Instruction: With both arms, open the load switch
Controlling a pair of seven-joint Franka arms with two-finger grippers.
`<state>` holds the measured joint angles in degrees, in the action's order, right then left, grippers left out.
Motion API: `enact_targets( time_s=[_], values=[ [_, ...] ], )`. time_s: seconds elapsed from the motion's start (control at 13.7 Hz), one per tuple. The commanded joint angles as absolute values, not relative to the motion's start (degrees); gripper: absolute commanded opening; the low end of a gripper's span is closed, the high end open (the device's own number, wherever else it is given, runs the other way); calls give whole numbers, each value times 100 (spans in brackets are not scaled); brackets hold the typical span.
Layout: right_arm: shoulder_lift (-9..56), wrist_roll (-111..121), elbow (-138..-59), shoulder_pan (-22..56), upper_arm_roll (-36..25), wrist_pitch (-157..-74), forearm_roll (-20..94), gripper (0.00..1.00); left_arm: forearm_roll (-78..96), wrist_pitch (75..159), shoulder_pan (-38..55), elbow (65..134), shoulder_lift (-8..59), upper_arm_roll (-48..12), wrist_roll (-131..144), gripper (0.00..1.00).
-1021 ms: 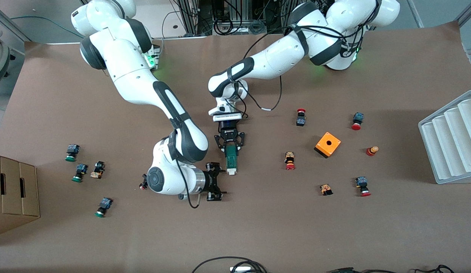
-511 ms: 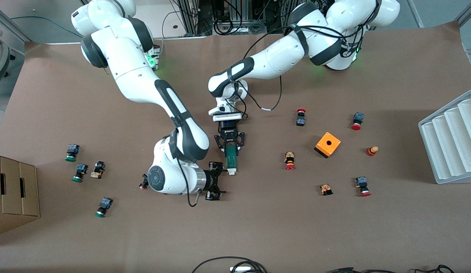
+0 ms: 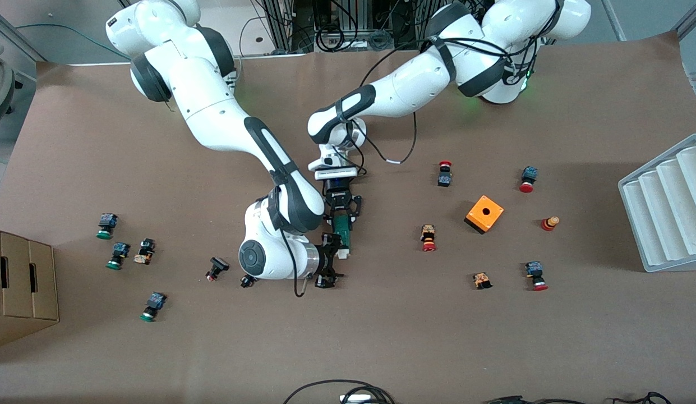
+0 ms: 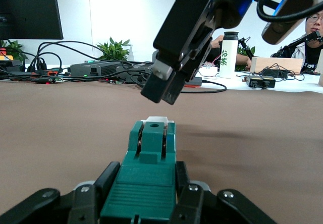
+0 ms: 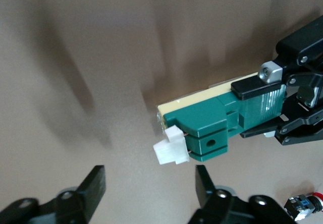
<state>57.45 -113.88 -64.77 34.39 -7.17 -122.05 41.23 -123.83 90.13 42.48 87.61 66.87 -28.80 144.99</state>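
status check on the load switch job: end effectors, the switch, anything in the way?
Left end effector shut on load switch. Right end effector open, at its white lever, not gripping. Nothing between them.

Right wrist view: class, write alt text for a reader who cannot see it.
The left gripper holds a dark-green load switch by one end above the brown table. The open right gripper faces its white lever.

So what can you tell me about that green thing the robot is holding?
The load switch is a slim dark-green block, plastic by its look, with a small white lever piece at its free end and a cream strip along one side. The left gripper is shut on its other end and holds it just above the brown table. The right gripper is open above the lever end, not touching it.
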Motion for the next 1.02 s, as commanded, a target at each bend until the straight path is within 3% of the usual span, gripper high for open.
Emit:
enact_targets(
  time_s=[0.0,0.36,0.95],
  values=[
    [5792,-11540,-6416,3472,-782,-12191,4324,74,-12489,9105,4315,8596,6970,-2892,14607,51],
    [5801,-11601,-6416,3454,-791,-12015,4324,64,-12480,9097,4315,8596,6970,-2892,14616,51],
    [5880,-11900,-6407,3410,-756,-11900,4333,58,-12481,9097,4315,8596,6996,-2892,14704,52]
  ],
)
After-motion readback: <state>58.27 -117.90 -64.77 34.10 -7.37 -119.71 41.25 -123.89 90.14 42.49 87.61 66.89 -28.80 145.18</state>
